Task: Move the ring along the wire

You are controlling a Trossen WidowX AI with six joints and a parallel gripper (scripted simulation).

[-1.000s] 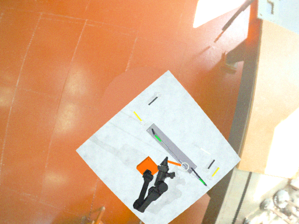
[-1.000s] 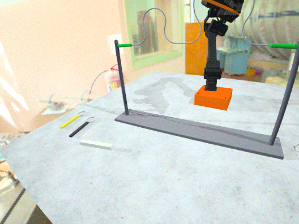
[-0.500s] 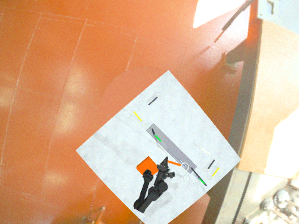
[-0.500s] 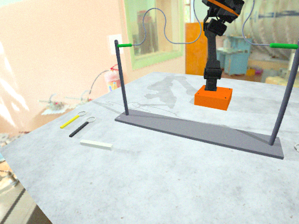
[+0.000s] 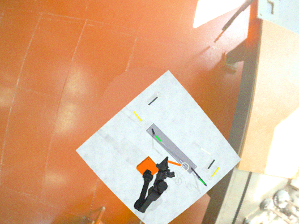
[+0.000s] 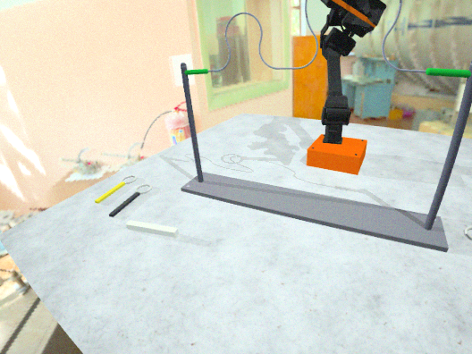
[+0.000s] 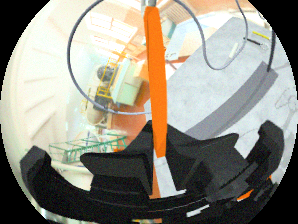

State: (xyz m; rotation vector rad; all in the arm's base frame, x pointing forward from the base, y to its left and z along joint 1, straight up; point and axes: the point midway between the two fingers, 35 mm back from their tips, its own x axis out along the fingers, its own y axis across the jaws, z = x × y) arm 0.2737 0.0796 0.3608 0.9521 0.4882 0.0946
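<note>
Ring (image 5: pixel 184 166) rides above the base (image 5: pixel 173 147) in the top view, a short way in from the post (image 5: pixel 195 171) nearest the counter's right corner, with the far green part (image 5: pixel 157 138) not yet reached. From outside, the arm (image 6: pixel 336 89) lifts out of frame between the two posts, the wavy grey wire (image 6: pixel 268 45) ahead. At the wrist, the gripper (image 7: pixel 158 163) is clamped on the handle (image 7: pixel 156 76); transit, hanging, release and retreat appear to remain.

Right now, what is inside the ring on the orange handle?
In the wrist view the ring sits at the far tip of the orange handle, gripped by the gripper. The grey wire curves beside it; whether it threads the ring is unclear.
</note>
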